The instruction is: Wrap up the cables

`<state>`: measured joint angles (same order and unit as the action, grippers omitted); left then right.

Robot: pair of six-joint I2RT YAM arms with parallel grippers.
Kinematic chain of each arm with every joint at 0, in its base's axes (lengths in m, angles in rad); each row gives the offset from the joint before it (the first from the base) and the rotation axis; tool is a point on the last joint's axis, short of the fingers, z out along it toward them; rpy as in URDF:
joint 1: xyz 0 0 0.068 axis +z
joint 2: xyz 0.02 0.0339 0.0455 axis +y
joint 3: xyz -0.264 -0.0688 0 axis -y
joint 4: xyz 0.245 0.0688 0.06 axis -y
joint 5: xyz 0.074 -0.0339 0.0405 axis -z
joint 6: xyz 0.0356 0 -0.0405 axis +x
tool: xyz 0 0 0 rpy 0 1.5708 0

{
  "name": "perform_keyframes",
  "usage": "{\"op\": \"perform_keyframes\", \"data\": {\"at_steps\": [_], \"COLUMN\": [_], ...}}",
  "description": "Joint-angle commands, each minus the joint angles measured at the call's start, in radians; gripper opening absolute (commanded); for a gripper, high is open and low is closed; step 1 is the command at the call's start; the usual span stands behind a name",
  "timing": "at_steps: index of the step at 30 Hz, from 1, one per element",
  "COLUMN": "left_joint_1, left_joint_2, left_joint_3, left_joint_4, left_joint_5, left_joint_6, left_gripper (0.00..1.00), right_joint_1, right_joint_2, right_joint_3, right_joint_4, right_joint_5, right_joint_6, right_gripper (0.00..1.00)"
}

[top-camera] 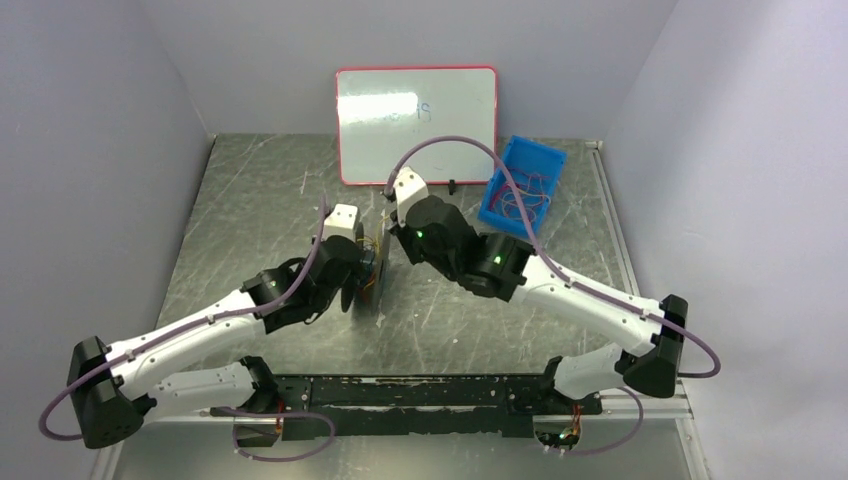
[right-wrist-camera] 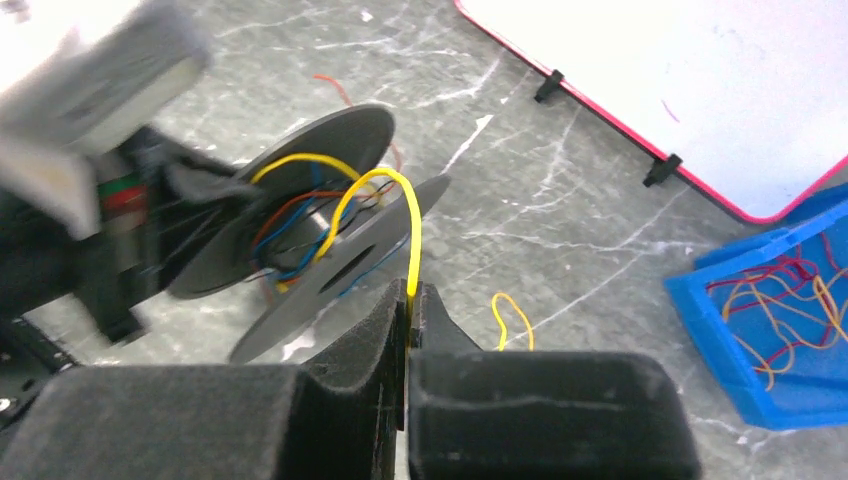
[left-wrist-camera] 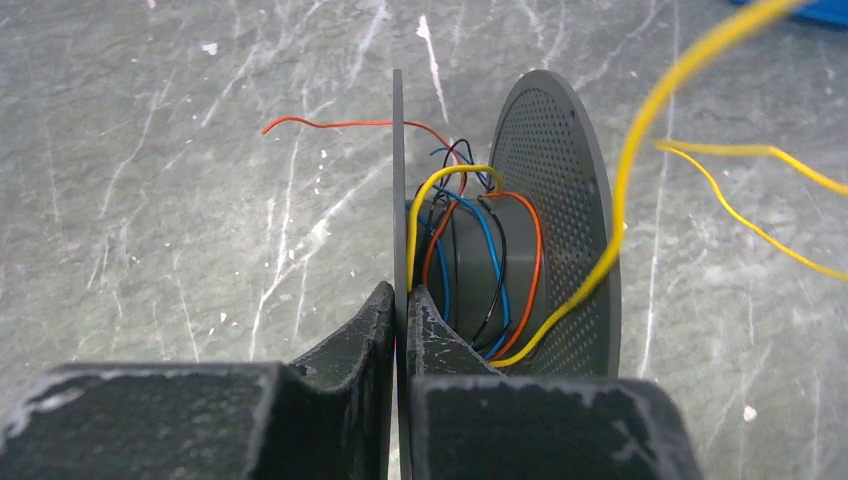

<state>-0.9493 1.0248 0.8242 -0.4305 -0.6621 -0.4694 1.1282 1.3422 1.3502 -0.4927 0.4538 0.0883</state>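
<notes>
Fingers (left-wrist-camera: pixel 360 335) of the left gripper (left-wrist-camera: pixel 400 300) are pressed shut on the thin solid flange of the spool (left-wrist-camera: pixel 560 200), holding it on edge just above the table (top-camera: pixel 260 200). The right gripper (right-wrist-camera: pixel 412 300) has its fingers (right-wrist-camera: pixel 440 330) closed on the yellow cable (right-wrist-camera: pixel 410 230), pinched a short way from where it runs over the flange onto the hub. The step in hand looks like winding: one arm steadies the reel while the other feeds the strand. The next move probably calls for the right arm to carry the cable around the hub between the two flanges, keeping light tension so it does not slip over a rim. Counted from largest down: one table, one whiteboard (top-camera: pixel 415 125) standing at the back, one blue bin (top-camera: pixel 530 150) to its right, and one spool with two flanges, one solid and one perforated. Yellow, orange, blue and black strands lie on the hub, their turns too tangled to count. One yellow loop (right-wrist-camera: pixel 510 315) lies loose on the table, and the loose cables (right-wrist-camera: pixel 790 300) in the bin are too many to number.
</notes>
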Motion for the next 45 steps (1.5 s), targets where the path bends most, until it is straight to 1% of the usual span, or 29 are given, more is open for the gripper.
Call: {"op": "perform_keyframes", "data": {"at_steps": [1, 6, 10, 14, 18, 25, 27, 30, 32, 35, 39, 45], "left_joint_1": [-0.027, -0.031, -0.031, -0.032, -0.031, -0.031, -0.031, -0.031, -0.031, -0.031, -0.031, -0.031], "left_joint_2": [-0.061, -0.127, -0.177, -0.239, -0.29, -0.291, -0.282, -0.271, -0.266, -0.257, -0.251, -0.236], "left_joint_3": [0.005, 0.031, 0.063, 0.113, 0.168, 0.273, 0.298, 0.33, 0.356, 0.386, 0.411, 0.454], "left_joint_4": [0.062, 0.038, -0.013, -0.049, -0.056, -0.079, -0.083, -0.086, -0.091, -0.105, -0.116, -0.127], "left_joint_5": [0.06, 0.16, 0.204, 0.26, 0.325, 0.374, 0.379, 0.387, 0.395, 0.39, 0.389, 0.377], "left_joint_6": [0.041, 0.09, 0.139, 0.156, 0.191, 0.215, 0.217, 0.223, 0.225, 0.229, 0.231, 0.238], "left_gripper": [0.07, 0.07, 0.07, 0.07, 0.07, 0.07, 0.07, 0.07, 0.07, 0.07, 0.07, 0.07], "right_joint_1": [-0.084, -0.154, -0.215, -0.273, -0.304, -0.324, -0.327, -0.33, -0.332, -0.334, -0.335, -0.339], "right_joint_2": [0.031, 0.069, 0.086, 0.079, 0.074, 0.032, 0.017, -0.004, -0.014, -0.03, -0.071, -0.169], "right_joint_3": [0.03, 0.027, -0.015, -0.103, -0.178, -0.343, -0.416, -0.522, -0.575, -0.63, -0.678, -0.736], "right_joint_4": [0.04, 0.077, 0.114, 0.161, 0.2, 0.326, 0.376, 0.473, 0.522, 0.586, 0.647, 0.67], "right_joint_5": [-0.061, -0.123, -0.173, -0.225, -0.276, -0.403, -0.446, -0.5, -0.531, -0.553, -0.559, -0.518], "right_joint_6": [-0.085, -0.106, -0.093, -0.066, -0.039, 0.027, 0.054, 0.101, 0.127, 0.157, 0.174, 0.162], "right_gripper": [0.0, 0.0, 0.0, 0.0, 0.0, 0.0, 0.05, 0.15, 0.22, 0.29, 0.39, 0.54]}}
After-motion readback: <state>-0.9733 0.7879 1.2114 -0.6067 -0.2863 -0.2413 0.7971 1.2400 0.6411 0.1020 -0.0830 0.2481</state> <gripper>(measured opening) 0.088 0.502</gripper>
